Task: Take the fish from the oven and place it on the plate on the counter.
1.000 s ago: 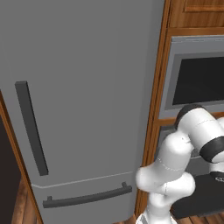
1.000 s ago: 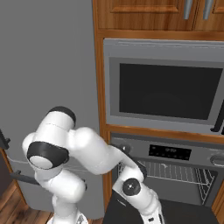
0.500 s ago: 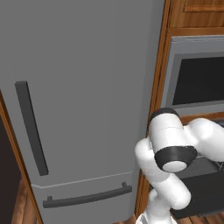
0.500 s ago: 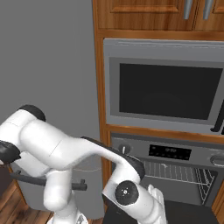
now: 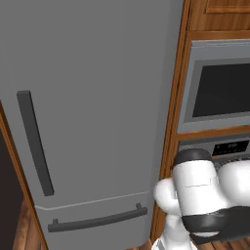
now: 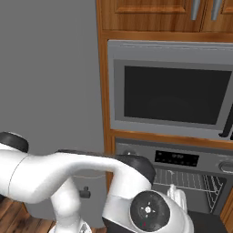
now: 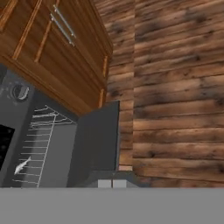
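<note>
The oven stands open under the microwave, and its wire racks show behind the arm. In the hand view, which is rolled sideways, the oven has its dark door swung open. The small silvery fish lies on a wire rack inside. My gripper is shut with nothing between its tips, well back from the oven's opening and apart from the fish. The plate and the counter are out of view.
A big grey fridge fills the left. A grey microwave sits above the oven in wooden cabinetry. Wood floor lies beside the open door. My white arm's elbow bulks low in front of the oven.
The arm has swung round: its elbow has dropped lower and nearer the cameras, in front of the oven. The fridge, microwave and oven hold their places. The gripper stays shut.
</note>
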